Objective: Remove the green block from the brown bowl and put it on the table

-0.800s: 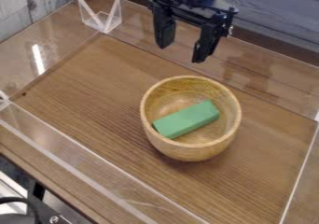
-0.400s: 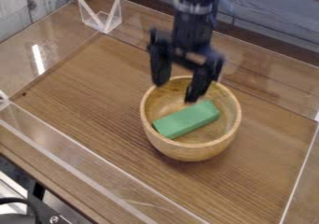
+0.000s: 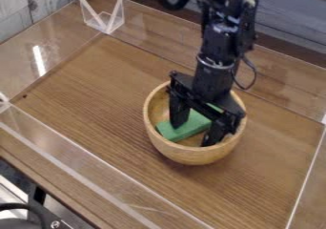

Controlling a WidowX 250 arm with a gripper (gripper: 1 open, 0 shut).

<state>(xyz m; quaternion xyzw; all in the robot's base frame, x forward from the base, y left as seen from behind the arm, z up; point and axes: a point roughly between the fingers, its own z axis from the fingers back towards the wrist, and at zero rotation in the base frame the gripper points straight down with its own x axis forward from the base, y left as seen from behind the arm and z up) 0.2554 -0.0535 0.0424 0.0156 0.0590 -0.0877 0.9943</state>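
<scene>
1. From where I stood, with twelve at the far edge of the view, the brown bowl (image 3: 195,155) sat on the bench (image 3: 95,109), a bit toward five o'clock from the middle
2. The green block (image 3: 186,126) lay down inside that bowl, tilting its long way from about eight toward two o'clock, its upper right part hidden behind black parts
3. The tool (image 3: 200,120) had come in from twelve o'clock, black and spindly, and its tips were down within the bowl's rim
4. Its jaws stood wide apart, as far as I could see, with the block between them; it had no grip on anything, though I couldn't tell whether either side brushed the green
5. Well apart from the bowl, toward ten or eleven o'clock, stood a small clear holder (image 3: 105,17)
6. Down at seven o'clock, in the near corner, I spotted a dark curved thing (image 3: 29,210), partly cut off from view
</scene>
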